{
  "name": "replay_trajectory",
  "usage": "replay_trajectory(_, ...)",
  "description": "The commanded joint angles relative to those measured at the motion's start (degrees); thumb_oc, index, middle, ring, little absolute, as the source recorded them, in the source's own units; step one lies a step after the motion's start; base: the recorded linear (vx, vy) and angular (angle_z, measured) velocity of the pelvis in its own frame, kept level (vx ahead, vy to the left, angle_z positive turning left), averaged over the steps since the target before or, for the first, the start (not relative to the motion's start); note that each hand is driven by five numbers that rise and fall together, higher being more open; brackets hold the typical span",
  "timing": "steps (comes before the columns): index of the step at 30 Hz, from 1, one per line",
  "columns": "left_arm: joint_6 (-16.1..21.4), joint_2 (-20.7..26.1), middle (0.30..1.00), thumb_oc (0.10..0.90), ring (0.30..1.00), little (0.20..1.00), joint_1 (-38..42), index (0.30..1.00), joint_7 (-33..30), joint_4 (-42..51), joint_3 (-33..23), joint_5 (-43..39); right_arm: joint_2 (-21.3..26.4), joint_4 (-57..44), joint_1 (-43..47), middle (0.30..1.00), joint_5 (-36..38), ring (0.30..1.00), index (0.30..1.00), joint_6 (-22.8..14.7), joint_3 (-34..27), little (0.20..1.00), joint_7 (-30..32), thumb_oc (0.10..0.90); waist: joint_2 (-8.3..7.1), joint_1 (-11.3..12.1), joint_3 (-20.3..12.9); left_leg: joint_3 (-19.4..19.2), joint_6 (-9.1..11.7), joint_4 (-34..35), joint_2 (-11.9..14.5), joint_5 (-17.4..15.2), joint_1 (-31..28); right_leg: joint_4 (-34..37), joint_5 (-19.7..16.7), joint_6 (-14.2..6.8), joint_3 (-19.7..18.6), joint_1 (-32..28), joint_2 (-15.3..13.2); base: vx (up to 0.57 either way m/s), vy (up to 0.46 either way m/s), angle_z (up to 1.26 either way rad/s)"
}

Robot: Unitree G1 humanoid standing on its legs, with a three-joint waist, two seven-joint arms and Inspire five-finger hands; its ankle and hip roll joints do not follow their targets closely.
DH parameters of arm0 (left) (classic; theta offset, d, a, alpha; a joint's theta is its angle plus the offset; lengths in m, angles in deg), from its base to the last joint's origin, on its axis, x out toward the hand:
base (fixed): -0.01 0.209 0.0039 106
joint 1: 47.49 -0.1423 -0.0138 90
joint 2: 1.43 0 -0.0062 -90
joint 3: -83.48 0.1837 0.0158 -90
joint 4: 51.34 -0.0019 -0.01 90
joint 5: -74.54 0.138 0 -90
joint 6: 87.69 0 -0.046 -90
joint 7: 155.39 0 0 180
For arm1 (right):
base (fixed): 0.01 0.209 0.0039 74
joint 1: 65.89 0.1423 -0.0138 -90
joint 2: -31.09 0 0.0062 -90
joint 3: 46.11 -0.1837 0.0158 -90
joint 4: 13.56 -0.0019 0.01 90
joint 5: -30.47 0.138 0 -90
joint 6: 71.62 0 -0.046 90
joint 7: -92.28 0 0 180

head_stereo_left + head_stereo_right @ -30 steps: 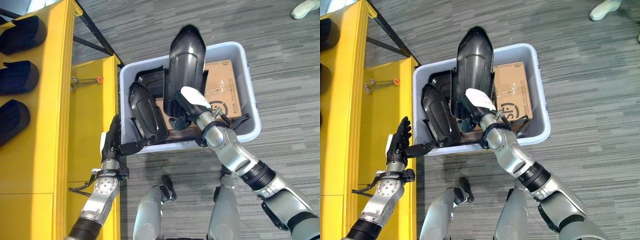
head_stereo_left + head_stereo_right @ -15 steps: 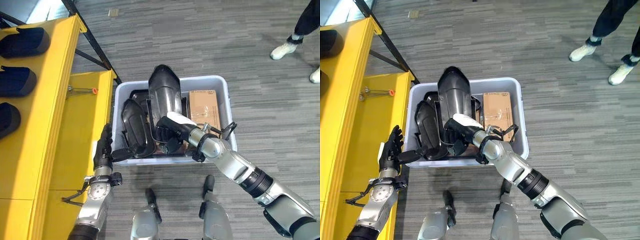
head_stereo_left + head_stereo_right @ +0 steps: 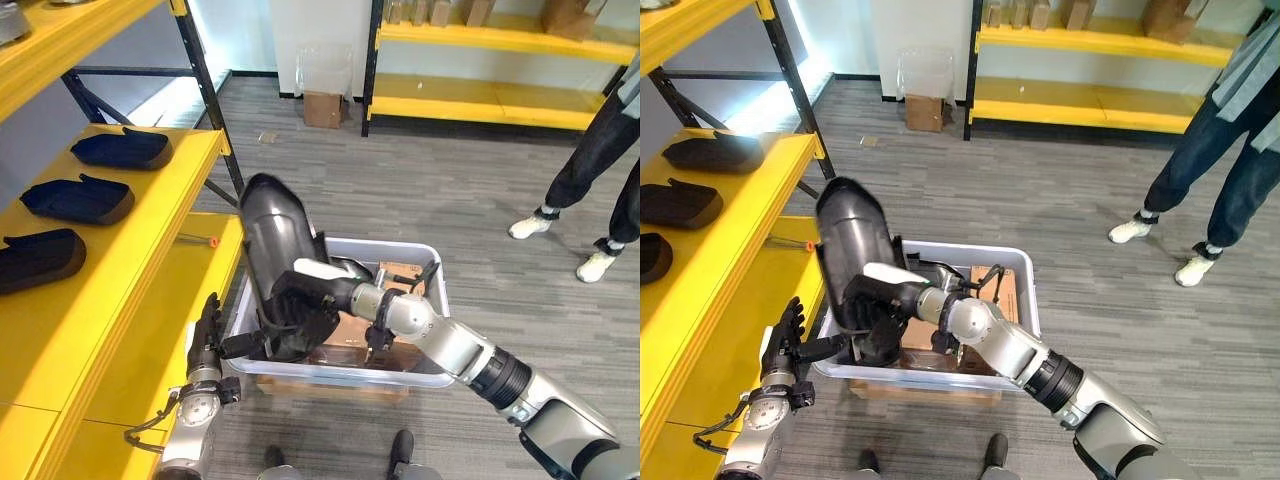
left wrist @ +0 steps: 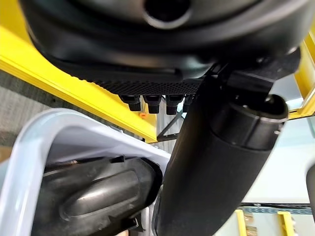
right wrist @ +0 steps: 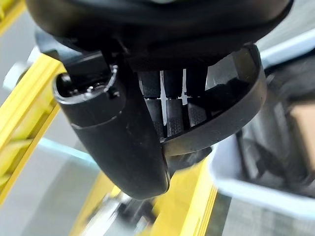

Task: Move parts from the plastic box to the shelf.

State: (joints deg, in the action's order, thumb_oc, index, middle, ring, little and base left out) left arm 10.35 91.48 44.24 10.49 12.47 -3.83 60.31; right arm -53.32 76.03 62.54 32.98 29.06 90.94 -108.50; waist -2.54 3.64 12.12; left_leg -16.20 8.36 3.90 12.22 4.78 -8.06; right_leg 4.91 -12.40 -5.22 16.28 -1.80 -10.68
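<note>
Lift-out is the step in hand: in the left eye view you see the right robot hand (image 3: 300,300) curled round the foot of a long black moulded part (image 3: 272,240), standing upright and mostly clear of the grey plastic box (image 3: 430,300), while the left robot hand (image 3: 207,335) waits straight-fingered by the box's near corner; I judge your next move is a swing left to the yellow shelf (image 3: 150,215), beside the parts (image 3: 120,148) already there. Right wrist view adds what the head cannot: fingers (image 5: 174,105) and thumb pinching the part's rim.
</note>
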Motion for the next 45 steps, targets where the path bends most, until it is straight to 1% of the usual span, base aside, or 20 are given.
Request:
replay_trajectory(1, 2.41, 2.27, 1.0, 0.9, 1.0, 1.0, 7.51, 1.0, -3.7, 0.81, 3.29, 3.49, -3.48, -7.8, 6.53, 0.3, 4.14, 0.3, 0.3, -6.88, -3.35, 0.3, -1.18, 0.4, 0.54, 1.06, -2.09, 5.12, -2.97, -1.46, -0.66, -3.12, 0.89, -5.46, 11.35, -2.08, -0.46, -3.0, -0.13, 0.0, 0.09, 0.06)
replay_trajectory(4, 2.36, 0.56, 1.0, 0.9, 1.0, 1.0, 10.99, 1.0, -7.41, -3.73, 5.75, 3.99, -5.35, -9.11, 7.55, 0.3, 6.11, 0.3, 0.3, -5.6, -2.17, 0.3, -4.12, 0.4, 0.36, 1.61, -2.97, 7.37, -3.38, -0.38, -0.94, -2.7, 0.23, -6.13, 12.63, -1.61, 0.02, -5.05, 0.36, -0.01, 0.091, 0.21)
replay_trajectory(8, 2.94, -0.93, 1.0, 0.9, 1.0, 1.0, 14.67, 1.0, -9.55, -7.68, 8.46, 5.07, -6.35, -7.79, 7.47, 0.3, 5.66, 0.3, 0.3, -6.36, -1.13, 0.3, -1.96, 0.4, 0.08, 1.91, -3.87, 10.94, -4.12, -0.81, -2.24, -3.29, 0.45, -7.36, 14.15, -1.29, -0.92, -6.6, 0.73, 0.02, 0.076, 0.42)
replay_trajectory(11, 3.61, -1.65, 1.0, 0.9, 1.0, 1.0, 17.32, 1.0, -9.31, -9.5, 11.74, 5.71, -5.64, -5.18, 7.08, 0.3, 3.15, 0.3, 0.3, -8.92, -2.3, 0.3, 2.75, 0.4, -0.14, 1.05, -4.04, 14.69, -5.34, -1.73, -3.98, -3.89, 1.38, -8.82, 15.13, -0.56, -5.13, -6.47, 2.39, 0.0, 0.036, 0.91)
replay_trajectory(15, 2.86, -3.19, 1.0, 0.9, 1.0, 1.0, 20.66, 1.0, -8.31, -11.93, 16.85, 5.48, -3.84, -2.6, 6.41, 0.3, 1.74, 0.3, 0.3, -9.67, -4.7, 0.3, 7.23, 0.4, 0.01, -0.92, -3.77, 21.93, -6.54, -3.23, -6.83, -4.61, 2.78, -12.42, 17.75, 1.77, -13.55, -5.67, 7.09, 0.01, -0.069, 1.23)
replay_trajectory(17, 2.77, -4.32, 1.0, 0.9, 1.0, 1.0, 22.15, 1.0, -9.08, -14.53, 18.02, 5.21, -4.01, -0.95, 6.46, 0.3, 1.21, 0.3, 0.3, -9.99, -5.4, 0.3, 8.65, 0.4, -0.16, -0.8, -2.7, 24.21, -6.6, -5.99, -7.49, -4.87, 4.49, -15.27, 19.37, 3.35, -13.16, -4.96, 8.69, -0.05, -0.282, 0.84)
replay_trajectory(19, 2.14, -5.02, 1.0, 0.9, 1.0, 1.0, 22.8, 1.0, -10.45, -14.88, 18.3, 5.46, -4.8, 0.85, 6.95, 0.3, 0.04, 0.3, 0.3, -10.66, -5.68, 0.3, 10.09, 0.4, -0.09, 0.08, -1.33, 26.09, -6.5, -7.2, -6.99, -4.37, 5.4, -17.97, 20.73, 4.63, -11.99, -4.01, 9.73, -0.06, -0.308, 0.48)
replay_trajectory(23, 1.75, -5.45, 1.0, 0.9, 1.0, 1.0, 21.04, 1.0, -13.29, -14.23, 17.89, 7.03, -5.57, 2.64, 7.0, 0.3, -0.6, 0.3, 0.3, -11.99, -5.9, 0.3, 10.47, 0.4, -0.31, 2.44, 0.54, 28.66, -4.51, -8.62, -4.69, -0.83, 8.83, -20.38, 22.36, 6.07, -9.64, -4.85, 11.82, -0.03, -0.304, 0.38)
replay_trajectory(24, 1.79, -5.41, 1.0, 0.9, 1.0, 1.0, 20.41, 1.0, -13.39, -13.77, 17.96, 7.27, -5.88, 2.89, 6.78, 0.3, -1.27, 0.3, 0.3, -12.22, -5.54, 0.3, 11.29, 0.4, -0.25, 2.73, 0.84, 27.84, -4.11, -8.49, -3.69, 0.09, 9.39, -20.88, 22.76, 6.22, -8.94, -5.03, 12.19, -0.04, -0.242, 0.68)
replay_trajectory(25, 1.62, -5.77, 1.0, 0.9, 1.0, 1.0, 19.6, 1.0, -13.49, -13.42, 18.51, 8.19, -6.24, 3.36, 6.25, 0.3, -1.47, 0.3, 0.3, -12.36, -5.32, 0.3, 12.31, 0.4, -0.1, 2.69, 0.99, 25.31, -3.68, -8.23, -2.11, 1.05, 9.92, -21.47, 23.28, 6.36, -7.69, -5.37, 12.58, 0.0, -0.138, 0.78)
replay_trajectory(26, 1.59, -5.87, 1.0, 0.9, 1.0, 1.0, 19.32, 1.0, -13.41, -13.31, 18.74, 8.41, -6.32, 3.39, 5.88, 0.3, -1.45, 0.3, 0.3, -12.28, -5.47, 0.3, 12.34, 0.4, -0.22, 2.58, 1.07, 23.74, -3.5, -8.04, -1.62, 0.91, 9.73, -21.71, 23.78, 6.36, -7.15, -5.76, 12.48, 0.0, -0.082, 0.81)
replay_trajectory(28, 1.3, -6.63, 1.0, 0.9, 1.0, 1.0, 19.43, 1.0, -13.91, -13.26, 19.71, 8.56, -6.31, 3.22, 4.6, 0.3, -2.15, 0.3, 0.3, -12.02, -5.62, 0.3, 12.86, 0.4, -0.13, 1.61, 0.88, 17.29, -2.68, -7.77, 1.01, 2.16, 9.99, -21.42, 23.78, 6.27, -4.11, -6.4, 11.97, -0.02, -0.004, 0.88)
replay_trajectory(29, 0.96, -7.09, 1.0, 0.9, 1.0, 1.0, 19.64, 1.0, -14.19, -13.0, 20.12, 8.67, -6.38, 3.37, 4.27, 0.3, -2.58, 0.3, 0.3, -12.09, -5.65, 0.3, 12.83, 0.4, -0.13, 1.23, 0.79, 15.35, -2.46, -8.09, 1.89, 2.55, 9.99, -21.18, 23.75, 6.22, -3.07, -6.52, 11.66, -0.04, 0.032, 1.1)
replay_trajectory(31, -1.25, -7.94, 1.0, 0.9, 1.0, 1.0, 19.83, 1.0, -14.61, -10.19, 19.99, 9.53, -6.21, 3.45, 4.79, 0.3, -3.25, 0.3, 0.3, -11.62, -5.22, 0.3, 13.15, 0.4, -0.04, 0.93, 0.6, 13.24, -2.21, -9.44, 3.31, 2.93, 9.49, -20.6, 23.69, 6.14, -1.38, -6.44, 10.71, -0.12, 0.091, 1.15)
replay_trajectory(34, -4.54, -5.75, 1.0, 0.9, 1.0, 1.0, 19.22, 1.0, -12.35, -2.63, 18.83, 8.3, -6.39, 5.13, 5.82, 0.3, -5.41, 0.3, 0.3, -11.53, -5.66, 0.3, 13.26, 0.4, 0.14, 1.16, 0.08, 10.73, -2.35, -11.94, 5.16, 2.36, 9.08, -20.96, 23.56, 6.28, 1.71, -4.64, 8.12, -0.19, 0.214, 0.66)
replay_trajectory(36, -5.06, -4.44, 1.0, 0.9, 1.0, 1.0, 18.11, 1.0, -10.73, 0.48, 17.8, 7.81, -5.81, 5.17, 6.18, 0.3, -5.98, 0.3, 0.3, -11.16, -6.4, 0.3, 12.78, 0.4, 0.11, 1.28, -0.05, 9.56, -2.44, -12.96, 6.2, 2.58, 8.78, -21.55, 23.62, 6.45, 3.27, -3.84, 6.88, -0.13, 0.225, 0.79)
replay_trajectory(38, -4.71, -2.57, 1.0, 0.9, 1.0, 1.0, 16.05, 1.0, -8.64, 4.12, 16.68, 7.05, -4.54, 4.72, 6.13, 0.3, -6.42, 0.3, 0.3, -10.46, -7.47, 0.3, 12.09, 0.4, 0.18, 1.15, -0.23, 7.26, -2.19, -13.82, 8.32, 3.78, 7.93, -22.86, 23.89, 6.72, 5.81, -2.84, 5.02, -0.09, 0.311, 0.76)
replay_trajectory(40, -4.1, -1.27, 1.0, 0.9, 1.0, 1.0, 14.5, 1.0, -7.2, 6.27, 16.07, 5.95, -3.57, 4.19, 5.64, 0.3, -6.88, 0.3, 0.3, -10.4, -7.82, 0.3, 11.94, 0.4, 0.47, 1.02, -0.11, 6.36, -1.74, -14.13, 9.4, 4.81, 7.33, -23.92, 24.16, 6.86, 7.1, -1.97, 3.77, -0.09, 0.34, 0.64)
replay_trajectory(42, -3.66, -0.49, 1.0, 0.9, 1.0, 1.0, 13.61, 1.0, -5.75, 7.93, 15.74, 4.52, -2.58, 3.88, 5.63, 0.3, -6.81, 0.3, 0.3, -10.77, -8.07, 0.3, 11.44, 0.4, 1.15, 0.84, 0.07, 4.12, -1.53, -11.68, 9.38, 3.9, 5.49, -25.15, 24.55, 6.45, 8.58, -1.17, 2.37, -0.07, 0.364, 0.62)
replay_trajectory(45, -3.35, 0.48, 1.0, 0.9, 1.0, 1.0, 11.94, 1.0, -3.89, 8.59, 15.62, 3.88, -1.32, 3.38, 4.99, 0.3, -6.91, 0.3, 0.3, -11.17, -7.73, 0.3, 11.35, 0.4, 2.22, 1.47, 0.4, 4.87, -1.17, -10.0, 8.17, 3.22, 5.09, -25.42, 24.28, 5.78, 9.09, -1.17, 0.87, 0.02, 0.362, 0.65)
